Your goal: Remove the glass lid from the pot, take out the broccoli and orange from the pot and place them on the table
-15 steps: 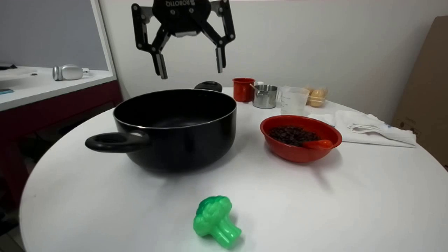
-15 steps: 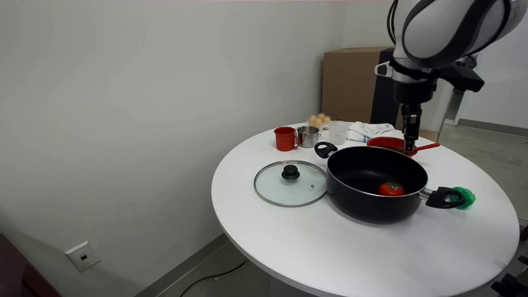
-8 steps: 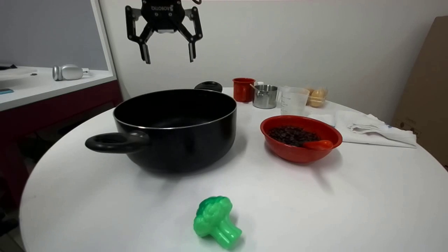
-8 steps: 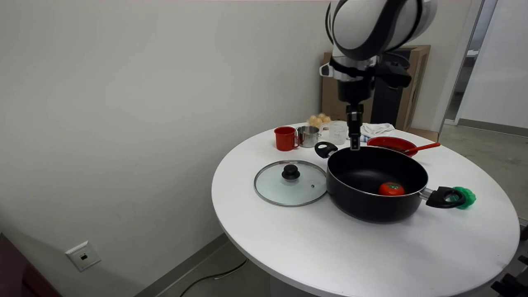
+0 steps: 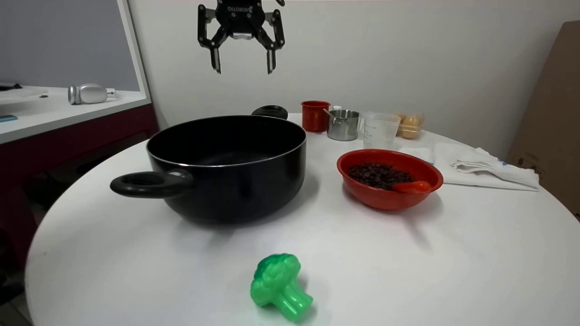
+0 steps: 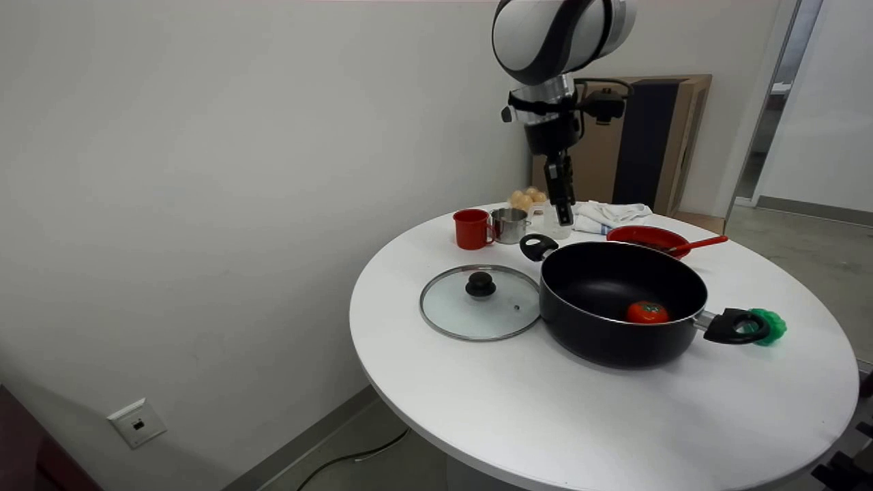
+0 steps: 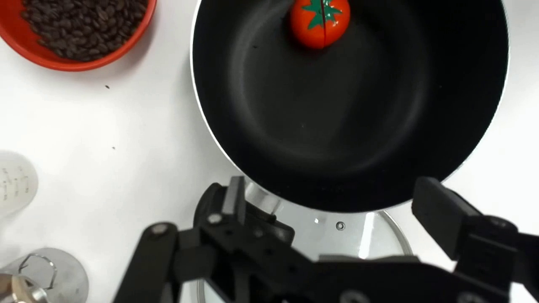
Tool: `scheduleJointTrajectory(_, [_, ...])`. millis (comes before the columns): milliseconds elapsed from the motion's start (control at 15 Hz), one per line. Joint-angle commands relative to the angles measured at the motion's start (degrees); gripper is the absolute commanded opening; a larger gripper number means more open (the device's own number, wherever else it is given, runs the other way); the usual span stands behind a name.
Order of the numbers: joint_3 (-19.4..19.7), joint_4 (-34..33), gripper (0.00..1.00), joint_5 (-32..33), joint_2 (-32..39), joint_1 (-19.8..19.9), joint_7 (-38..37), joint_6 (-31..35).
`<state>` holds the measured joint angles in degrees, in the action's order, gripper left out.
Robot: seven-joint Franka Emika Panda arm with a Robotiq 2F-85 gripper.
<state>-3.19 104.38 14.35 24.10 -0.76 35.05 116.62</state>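
Note:
My gripper [image 5: 244, 71] hangs in the air, its fingers wide apart with nothing between them. In the wrist view the near edge of the black pot [image 7: 379, 126] shows by the fingertips. The orange [image 7: 316, 35], an orange-red toy fruit with a green leafy top, lies inside the pot; the pot wall hides it in an exterior view. The glass lid [image 6: 481, 314] rests flat on the white table [image 6: 545, 423] beside the pot, black knob upward. On the table near the pot's handle lies the green broccoli [image 5: 281, 285], outside the pot.
A red bowl [image 5: 389, 199] of dark beans with a red spoon stands near the pot. Behind are a red mug [image 6: 472, 230], a steel cup [image 6: 508, 226], a clear measuring cup [image 5: 380, 129], eggs [image 5: 411, 126] and a white cloth [image 5: 489, 170].
The gripper has risen and drawn back over the pot, away from the broccoli's side, and it tilts now. It stayed open. Pot, lid, orange and broccoli have not moved.

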Motion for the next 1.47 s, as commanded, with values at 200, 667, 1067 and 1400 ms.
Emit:
scheduleJointTrajectory(200, [-0.38, -1.61, 1.0, -0.04, -0.16, 0.85, 0.05, -1.84])
scheduleJointTrajectory(667, [-0.47, 7.16, 1.0, 2.6, -5.31, -0.26, -3.22, 5.93])
scheduleJointTrajectory(1067, [0.2, 22.07, 1.0, 4.47, -10.67, 0.56, -5.99, 13.91])
scheduleJointTrajectory(1400, [2.64, 29.49, 1.0, 8.72, -12.27, 2.14, -6.32, 16.89])
